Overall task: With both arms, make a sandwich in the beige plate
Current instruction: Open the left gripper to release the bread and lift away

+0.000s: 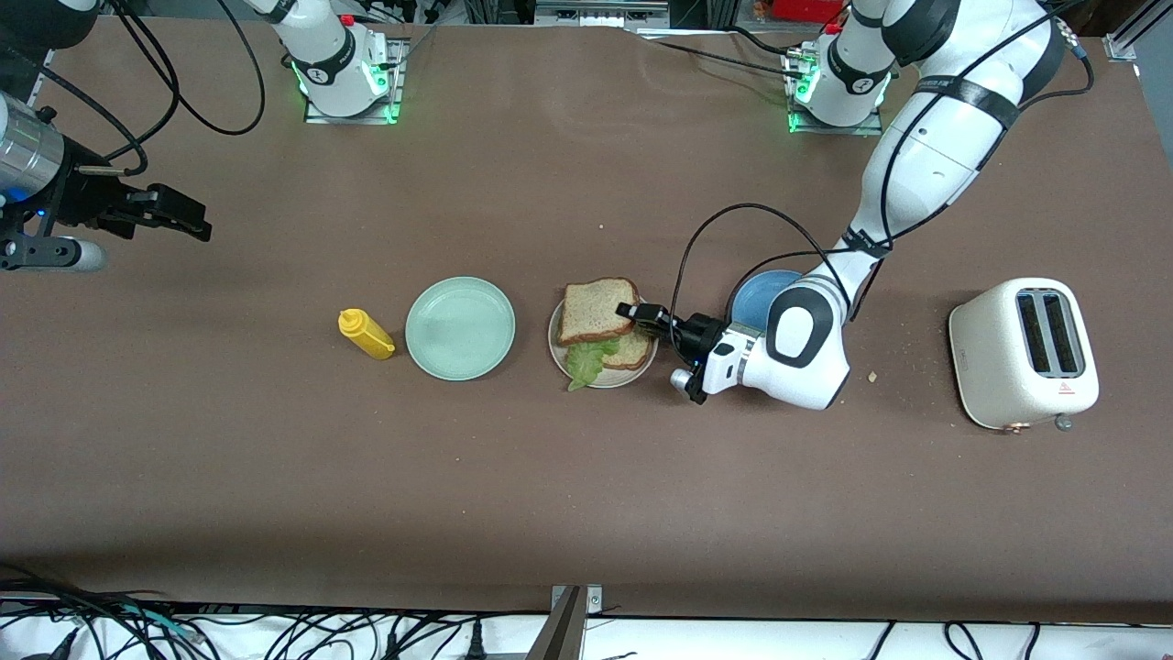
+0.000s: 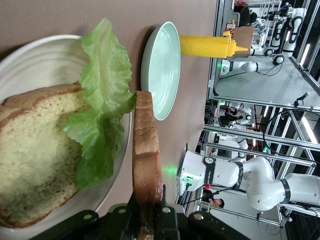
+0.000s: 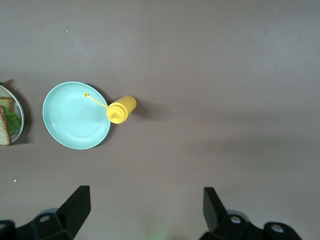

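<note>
Clamped on the edge of a bread slice [image 1: 597,310], the left gripper [image 1: 641,317] is reaching in over the rim of the beige plate [image 1: 558,350] from the left arm's end of the table. In the left wrist view its black fingers [image 2: 165,220] are pinching the crust of that top slice [image 2: 146,155] from both faces, so the slice is showing edge-on and lifted clear of what lies under it. Below it a ruffled green lettuce leaf [image 2: 102,105] is lying across the second bread slice [image 2: 35,160], which is resting flat in the plate [image 2: 30,60]; in the front view the leaf [image 1: 587,360] is hanging out past the plate's rim on the side nearer the front camera, and the lower slice [image 1: 633,352] is peeking out beside it. The held slice is covering the farther part of the plate and overhanging its rim. The blue plate [image 1: 757,295] is sitting partly hidden under the left arm's wrist. The mint-green plate [image 1: 460,327] is sitting just beside the beige one, toward the right arm's end, with a yellow squeeze bottle [image 1: 366,334] standing next to it. The white toaster [image 1: 1024,354] is standing well apart at the left arm's end. The right gripper [image 1: 188,216] is waiting over bare table at the right arm's end, its fingers [image 3: 76,205] spread wide apart and holding nothing.
</note>
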